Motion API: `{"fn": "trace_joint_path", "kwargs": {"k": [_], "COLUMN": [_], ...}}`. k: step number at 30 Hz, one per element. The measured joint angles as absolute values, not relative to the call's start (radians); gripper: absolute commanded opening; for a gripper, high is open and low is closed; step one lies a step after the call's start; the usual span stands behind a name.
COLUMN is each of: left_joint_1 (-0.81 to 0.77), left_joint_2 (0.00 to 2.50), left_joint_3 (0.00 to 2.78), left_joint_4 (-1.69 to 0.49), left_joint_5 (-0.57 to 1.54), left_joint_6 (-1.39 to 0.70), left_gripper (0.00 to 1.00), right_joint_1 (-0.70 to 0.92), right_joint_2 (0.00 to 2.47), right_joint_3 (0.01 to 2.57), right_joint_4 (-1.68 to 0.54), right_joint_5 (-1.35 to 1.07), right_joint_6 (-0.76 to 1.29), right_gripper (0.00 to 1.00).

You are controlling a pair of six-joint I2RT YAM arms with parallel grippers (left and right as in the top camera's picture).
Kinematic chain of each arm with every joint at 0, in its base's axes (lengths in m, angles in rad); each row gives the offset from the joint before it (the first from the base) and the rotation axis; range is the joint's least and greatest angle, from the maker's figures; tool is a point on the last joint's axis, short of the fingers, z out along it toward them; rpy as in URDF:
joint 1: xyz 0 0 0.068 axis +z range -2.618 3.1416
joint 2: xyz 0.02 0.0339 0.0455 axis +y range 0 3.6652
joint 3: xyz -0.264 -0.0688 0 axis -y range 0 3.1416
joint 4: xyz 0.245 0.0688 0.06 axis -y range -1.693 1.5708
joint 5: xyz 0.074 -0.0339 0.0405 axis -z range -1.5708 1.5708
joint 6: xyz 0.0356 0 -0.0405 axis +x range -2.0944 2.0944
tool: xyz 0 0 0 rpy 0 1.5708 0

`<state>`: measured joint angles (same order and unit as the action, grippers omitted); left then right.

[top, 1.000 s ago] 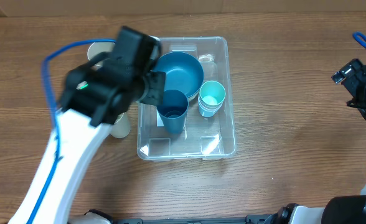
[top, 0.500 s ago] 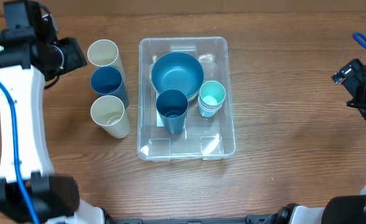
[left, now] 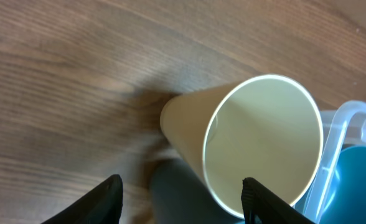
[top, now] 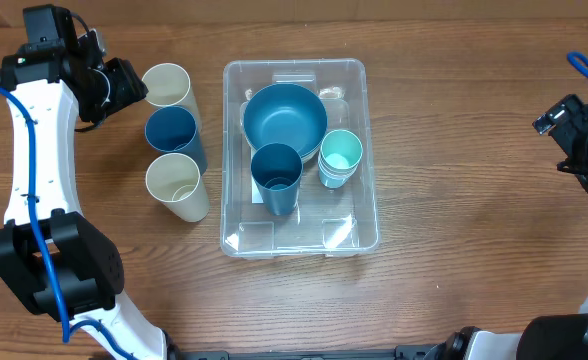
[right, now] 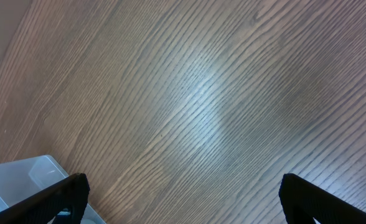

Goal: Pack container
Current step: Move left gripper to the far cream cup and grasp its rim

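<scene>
**Left gripper lines up on the upper cream cup**

The left gripper [top: 122,86] sits in the upper left of the overhead view, jaws partly open and holding nothing. Just to its right stands the cream cup [top: 167,85]. In the wrist view the cup's left wall lies between the two fingertips, apparently not yet touched.

To grasp well, I judge the fingers should straddle the wall just under the rim and close gently, as a thin wall may flex. A straight lift would then avoid nudging the blue cup [top: 172,133] directly below it in the frame.

The container [top: 370,150] lies right of the gripper at frame centre, just past the cups. It holds a blue bowl [top: 285,118], a dark blue cup [top: 276,175] and a teal cup [top: 340,155]. Its lower end is bare.

The right gripper [top: 579,140], at the right edge, is wide open, holds nothing, and is well apart from the container.
</scene>
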<state>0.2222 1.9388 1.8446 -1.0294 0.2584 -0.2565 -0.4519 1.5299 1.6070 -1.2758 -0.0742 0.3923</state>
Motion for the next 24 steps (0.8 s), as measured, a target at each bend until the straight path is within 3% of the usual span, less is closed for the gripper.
{"fn": "trace_joint_path", "kwargs": {"k": [11,24], "left_joint_1": [0.194,0.170], "left_joint_2": [2.049,2.091], "left_joint_3": [1.845,1.845], "left_joint_4": [-0.941,-0.882], "left_joint_5": [0.262,0.220], "left_joint_6": [-0.257,-0.278], "left_gripper": [0.56,0.05], "right_joint_1": [-0.452,-0.452], "right_joint_2": [1.530,1.530], "right_joint_3": [1.607,1.607], "right_joint_4": [-1.276,-1.275], "right_joint_5": [-0.074,-0.074], "right_joint_6": [0.392,0.392], "right_gripper": [1.00,1.00]}}
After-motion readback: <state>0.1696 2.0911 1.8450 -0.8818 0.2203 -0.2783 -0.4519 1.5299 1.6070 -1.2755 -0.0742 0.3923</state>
